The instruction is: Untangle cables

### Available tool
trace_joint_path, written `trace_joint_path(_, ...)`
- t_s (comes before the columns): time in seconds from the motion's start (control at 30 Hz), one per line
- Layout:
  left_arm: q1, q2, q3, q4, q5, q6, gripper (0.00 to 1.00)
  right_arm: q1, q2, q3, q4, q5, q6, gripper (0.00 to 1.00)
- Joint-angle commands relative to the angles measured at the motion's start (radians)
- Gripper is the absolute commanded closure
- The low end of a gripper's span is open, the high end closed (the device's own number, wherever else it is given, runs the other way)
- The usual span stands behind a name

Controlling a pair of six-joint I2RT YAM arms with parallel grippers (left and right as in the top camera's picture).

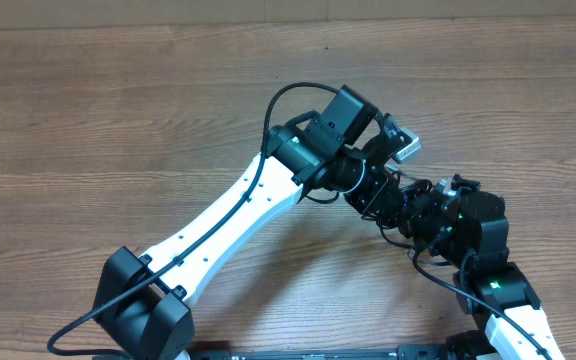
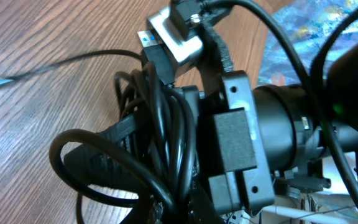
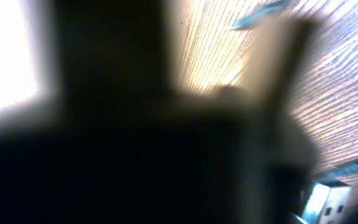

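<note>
One wooden table point(image 1: 118, 100), two robot arms, a left arm point(image 1: 238, 205) and a right arm point(image 1: 498, 290), one tangled bundle of black cables point(image 2: 160, 124), strands too knotted to count, one silver plug point(image 2: 179, 45)

In the left wrist view the cables point(image 2: 163, 124) run off the bottom edge. From overhead, the left arm point(image 1: 238, 208) and right arm point(image 1: 483, 230) crowd together right of the table's middle and hide most of them. Neither pair of jaws can be read. The right wrist view is blurred, mostly a dark mass point(image 3: 104, 149).
</note>
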Motion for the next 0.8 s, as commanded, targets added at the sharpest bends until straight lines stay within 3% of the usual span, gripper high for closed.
trace_joint_path(0.0,-0.036,-0.031,0.029,0.010,0.355,0.067,0.96,0.009,0.025,0.014,-0.031,0.040,-0.009,0.92)
trace_joint_path(0.07,0.006,-0.032,0.029,0.013,0.355,0.061,0.96,0.009,0.025,0.014,-0.053,0.031,-0.019,0.89)
trace_joint_path(0.27,0.170,-0.032,0.029,0.027,0.299,-0.138,0.96,0.009,0.025,0.014,-0.053,-0.043,-0.087,0.73)
trace_joint_path(0.33,0.212,-0.032,0.029,0.012,0.211,-0.222,0.96,0.009,0.025,0.014,-0.031,-0.077,-0.087,0.70)
trace_joint_path(0.47,0.268,-0.032,0.028,-0.068,-0.062,-0.428,0.96,0.009,0.024,0.014,0.024,-0.139,-0.087,0.54)
trace_joint_path(0.63,0.285,-0.032,0.028,-0.206,-0.332,-0.667,0.96,0.008,0.023,0.014,0.064,-0.154,-0.087,0.49)
trace_joint_path(0.77,0.283,-0.032,0.028,-0.324,-0.473,-0.929,0.95,0.009,0.023,0.014,0.070,-0.153,-0.086,0.37)
